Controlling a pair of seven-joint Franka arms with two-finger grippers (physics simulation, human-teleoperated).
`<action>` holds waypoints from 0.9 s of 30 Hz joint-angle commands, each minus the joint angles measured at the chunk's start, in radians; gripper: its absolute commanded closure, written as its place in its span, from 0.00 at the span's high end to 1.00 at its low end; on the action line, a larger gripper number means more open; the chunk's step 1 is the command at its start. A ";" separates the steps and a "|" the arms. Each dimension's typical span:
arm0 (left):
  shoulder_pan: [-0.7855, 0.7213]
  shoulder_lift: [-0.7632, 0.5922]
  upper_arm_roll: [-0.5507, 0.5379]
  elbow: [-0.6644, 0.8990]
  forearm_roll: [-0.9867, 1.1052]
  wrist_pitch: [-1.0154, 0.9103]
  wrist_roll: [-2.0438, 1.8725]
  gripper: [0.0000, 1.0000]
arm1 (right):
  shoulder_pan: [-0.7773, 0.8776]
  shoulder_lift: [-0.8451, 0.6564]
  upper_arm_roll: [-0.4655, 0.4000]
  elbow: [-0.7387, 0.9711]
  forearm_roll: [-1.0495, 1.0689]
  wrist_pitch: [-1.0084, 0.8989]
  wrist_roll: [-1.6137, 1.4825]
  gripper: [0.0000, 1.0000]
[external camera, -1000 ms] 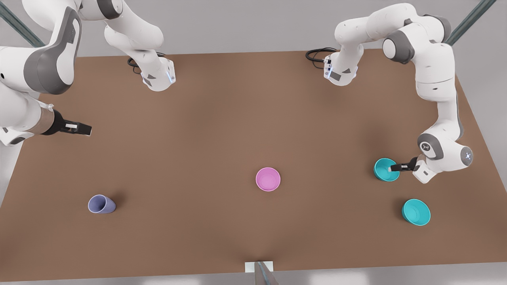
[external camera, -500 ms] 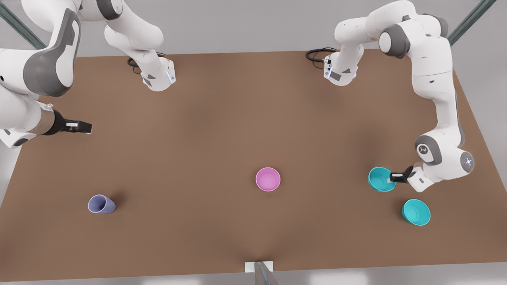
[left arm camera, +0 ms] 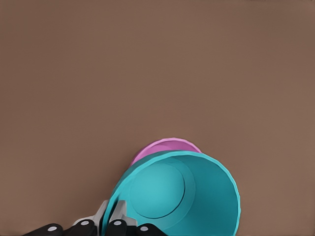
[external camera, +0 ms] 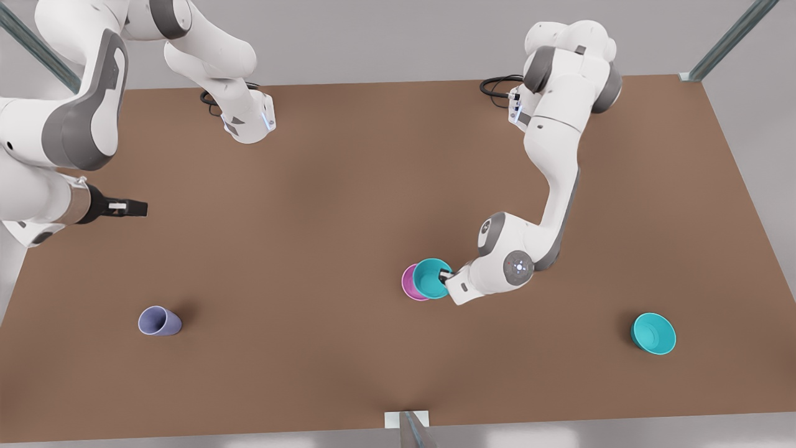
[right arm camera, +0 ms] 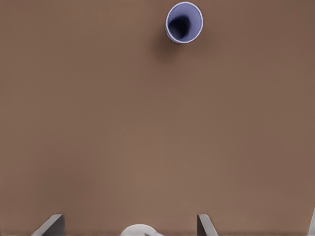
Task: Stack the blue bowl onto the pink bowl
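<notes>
My left gripper (external camera: 444, 275) is shut on the rim of the blue bowl (external camera: 432, 278), one finger inside and one outside. It holds the bowl over the pink bowl (external camera: 408, 283), shifted slightly toward the front view's right. In the left wrist view the blue bowl (left arm camera: 182, 191) covers most of the pink bowl (left arm camera: 167, 146), leaving one crescent of pink rim showing. I cannot tell whether the two bowls touch. My right gripper (external camera: 138, 207) waits open above the table near the front view's left edge, its fingers (right arm camera: 53, 225) wide apart.
A slightly wider turquoise bowl (external camera: 653, 333) sits at the front view's lower right. A lavender-blue cup (external camera: 159, 321) (right arm camera: 184, 22) stands upright at the lower left. The two arm bases (external camera: 249, 121) (external camera: 535, 115) stand along the brown table's (external camera: 348, 186) far edge.
My left gripper has carried the blue bowl from the front view's right side across to the pink bowl at the centre. The right arm has barely moved.
</notes>
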 commanded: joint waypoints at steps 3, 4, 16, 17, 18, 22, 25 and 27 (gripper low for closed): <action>-0.016 0.018 -0.005 0.000 -0.007 0.043 -0.594 0.21 | 0.001 0.003 0.001 -0.001 0.000 0.001 -0.022 1.00; -0.017 0.024 -0.007 0.000 -0.007 0.052 -0.594 0.21 | 0.001 0.003 0.001 -0.002 0.000 0.001 -0.022 1.00; -0.034 0.031 -0.007 -0.009 0.003 0.041 -0.591 0.21 | 0.001 0.010 0.001 -0.002 0.003 0.001 -0.022 1.00; -0.034 0.030 -0.007 -0.012 0.003 0.041 -0.591 0.21 | 0.001 0.010 0.001 -0.001 0.003 0.001 -0.022 1.00; -0.034 0.030 -0.007 -0.012 0.002 0.041 -0.591 0.21 | 0.001 0.012 0.000 -0.001 0.003 0.001 -0.022 1.00; -0.051 0.028 -0.007 -0.014 0.002 0.038 -0.593 0.21 | 0.001 0.012 0.001 -0.001 0.003 0.001 -0.024 1.00; -0.053 0.025 -0.007 -0.014 0.003 0.024 -0.593 0.21 | 0.001 0.012 0.001 0.001 0.003 0.001 -0.024 1.00; -0.051 0.024 -0.007 -0.014 0.003 0.024 -0.593 0.21 | 0.001 0.012 0.001 -0.001 0.005 0.001 -0.024 1.00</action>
